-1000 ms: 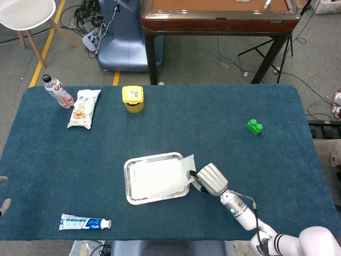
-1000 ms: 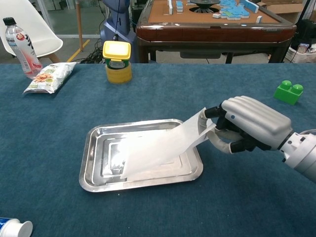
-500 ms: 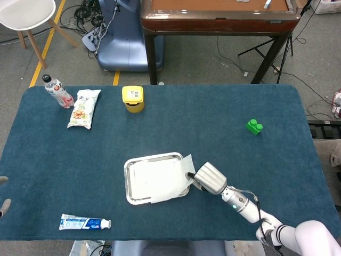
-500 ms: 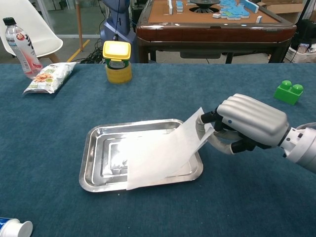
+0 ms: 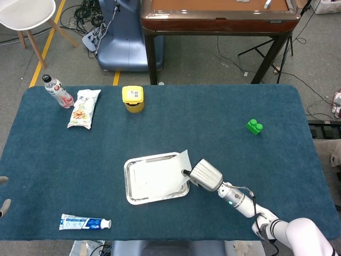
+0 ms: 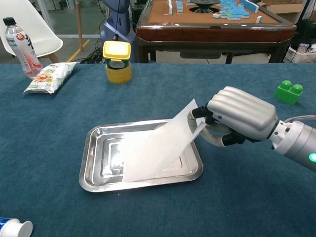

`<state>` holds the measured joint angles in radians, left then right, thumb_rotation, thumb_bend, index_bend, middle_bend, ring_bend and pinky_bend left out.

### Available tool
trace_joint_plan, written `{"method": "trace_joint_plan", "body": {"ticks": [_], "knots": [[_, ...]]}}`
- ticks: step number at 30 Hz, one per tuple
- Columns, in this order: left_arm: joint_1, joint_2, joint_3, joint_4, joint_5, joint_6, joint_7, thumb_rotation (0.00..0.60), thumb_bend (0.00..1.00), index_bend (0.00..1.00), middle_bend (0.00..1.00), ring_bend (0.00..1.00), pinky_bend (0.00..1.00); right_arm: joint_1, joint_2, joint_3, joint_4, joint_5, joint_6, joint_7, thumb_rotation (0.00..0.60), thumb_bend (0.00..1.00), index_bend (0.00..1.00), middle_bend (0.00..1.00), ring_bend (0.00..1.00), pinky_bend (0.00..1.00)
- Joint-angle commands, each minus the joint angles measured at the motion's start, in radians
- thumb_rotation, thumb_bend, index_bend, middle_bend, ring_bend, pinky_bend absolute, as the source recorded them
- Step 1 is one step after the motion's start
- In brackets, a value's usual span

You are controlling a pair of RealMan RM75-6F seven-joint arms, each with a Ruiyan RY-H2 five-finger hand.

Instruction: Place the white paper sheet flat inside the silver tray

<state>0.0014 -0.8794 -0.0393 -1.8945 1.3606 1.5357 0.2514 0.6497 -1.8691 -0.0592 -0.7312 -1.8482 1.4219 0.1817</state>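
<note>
The silver tray (image 5: 128,184) (image 6: 89,163) lies on the blue table near the front, left of centre. The white paper sheet (image 5: 159,176) (image 6: 155,150) covers most of the tray's floor; its left part lies inside and its right corner rises above the tray's right rim. My right hand (image 5: 205,175) (image 6: 238,117) pinches that raised corner just right of the tray. Two pale tips at the left edge of the head view may be my left hand (image 5: 3,192); whether it is open or shut cannot be made out.
A yellow-lidded jar (image 5: 132,98) (image 6: 117,61), a snack bag (image 5: 83,108) (image 6: 48,76) and a bottle (image 5: 57,91) (image 6: 19,47) stand at the back left. A green brick (image 5: 254,127) (image 6: 289,92) sits at the right, a toothpaste tube (image 5: 85,222) near the front left edge.
My right hand has moved left toward the tray with the sheet's corner, and the sheet has slid further inside the tray, its front corner no longer over the rim.
</note>
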Motion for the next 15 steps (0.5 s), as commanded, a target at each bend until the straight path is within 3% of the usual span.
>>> {"method": "trace_joint_plan", "body": {"ticks": [1,6,15], "knots": [[0.000,0.000,0.000,-0.001,0.000,0.000,0.000,0.600,0.29,0.30,0.35,0.29,0.51,0.009,-0.016,0.000,0.015,-0.001,0.006,0.005,0.600,0.54,0.58,1.00,1.00,1.00],[0.002,0.002,-0.001,-0.002,0.001,0.004,-0.002,0.600,0.29,0.30,0.35,0.29,0.51,0.018,-0.028,-0.007,0.043,-0.006,0.014,0.008,0.600,0.50,0.58,1.00,1.00,1.00],[0.002,0.004,0.000,-0.003,0.002,0.004,-0.002,0.600,0.29,0.30,0.35,0.29,0.51,0.019,-0.047,-0.012,0.084,0.001,0.029,0.011,0.600,0.11,0.54,1.00,1.00,1.00]]}}
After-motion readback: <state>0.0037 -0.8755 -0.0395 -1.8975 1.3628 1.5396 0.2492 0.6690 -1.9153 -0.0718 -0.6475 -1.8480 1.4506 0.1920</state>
